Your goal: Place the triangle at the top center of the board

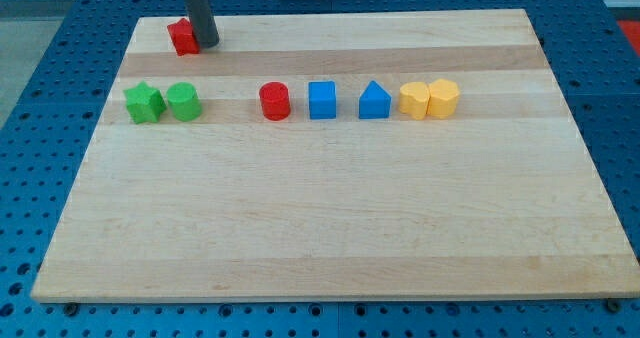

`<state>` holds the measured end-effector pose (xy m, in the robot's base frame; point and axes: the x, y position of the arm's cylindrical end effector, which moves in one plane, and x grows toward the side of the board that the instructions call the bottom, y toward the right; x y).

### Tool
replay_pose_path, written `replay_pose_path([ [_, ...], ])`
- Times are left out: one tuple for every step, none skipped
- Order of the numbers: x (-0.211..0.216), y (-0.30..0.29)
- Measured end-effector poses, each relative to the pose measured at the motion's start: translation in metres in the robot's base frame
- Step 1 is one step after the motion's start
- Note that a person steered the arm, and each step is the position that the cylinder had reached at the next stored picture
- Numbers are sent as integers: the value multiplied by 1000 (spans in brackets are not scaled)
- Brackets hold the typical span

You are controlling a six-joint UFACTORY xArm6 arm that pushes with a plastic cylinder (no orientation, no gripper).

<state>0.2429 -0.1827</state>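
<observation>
The wooden board (pixel 330 228) carries a red block (pixel 181 37) near its top-left corner. Across its upper part runs a row: green star (pixel 143 103), green cylinder (pixel 183 101), red cylinder (pixel 274 101), blue cube (pixel 322 100), blue triangle (pixel 374 101), two touching yellow blocks (pixel 429 99).

Robotics lab bench: wooden board (pixel 330 228) on blue perforated mounting plate (pixel 60 68), small coloured test blocks.

Tabletop (pixel 330 228): pale wood w/ visible grain, smooth, matt. Blocks, e.g. blue triangle (pixel 374 101) & red cylinder (pixel 274 101): plastic-looking, smooth, slight sheen. Rod (pixel 197 8): dark, matt. Base (pixel 40 108): blue, perforated.
</observation>
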Motion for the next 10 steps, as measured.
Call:
replay_pose_path([
  [-8,0],
  [-11,0],
  [-11,0],
  [-10,17],
  [1,48],
  [24,67],
  [46,92],
  [67,112],
  [86,149],
  [113,174],
])
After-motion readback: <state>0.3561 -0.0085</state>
